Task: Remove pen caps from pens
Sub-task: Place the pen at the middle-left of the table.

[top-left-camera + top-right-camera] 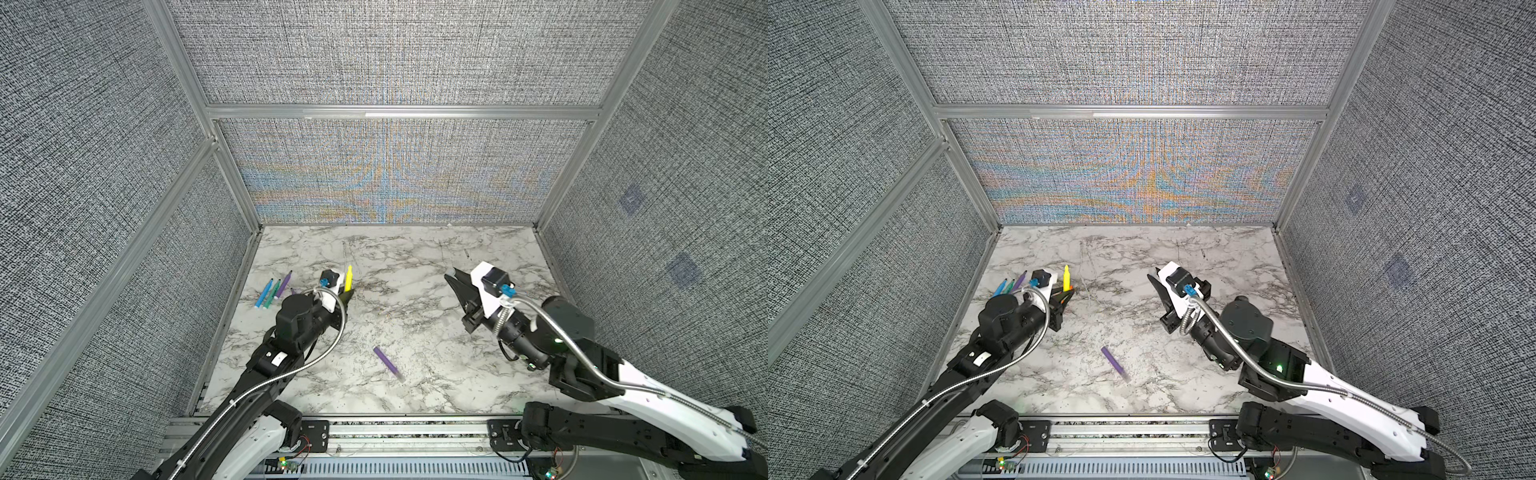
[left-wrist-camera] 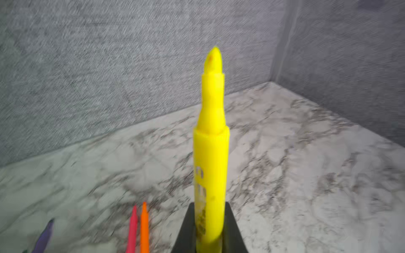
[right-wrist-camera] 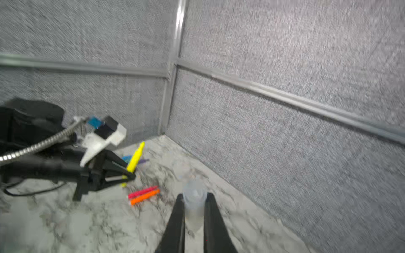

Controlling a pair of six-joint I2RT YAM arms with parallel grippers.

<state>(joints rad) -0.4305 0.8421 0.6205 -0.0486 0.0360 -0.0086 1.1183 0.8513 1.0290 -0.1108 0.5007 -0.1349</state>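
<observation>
Overhead pair looking down, wrist views close, sharing yellow pen (image 2: 210, 166)

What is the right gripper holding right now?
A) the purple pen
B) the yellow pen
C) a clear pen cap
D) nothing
C: in the right wrist view a clear pen cap sits pinched between the jaws of the right gripper; the yellow pen is in the left gripper.

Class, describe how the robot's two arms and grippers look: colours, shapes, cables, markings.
The left arm and right arm have black joints and white shells. The left gripper and right gripper each have black tapering fingers, a white camera mount with a blue connector, and a silver hose.
</observation>
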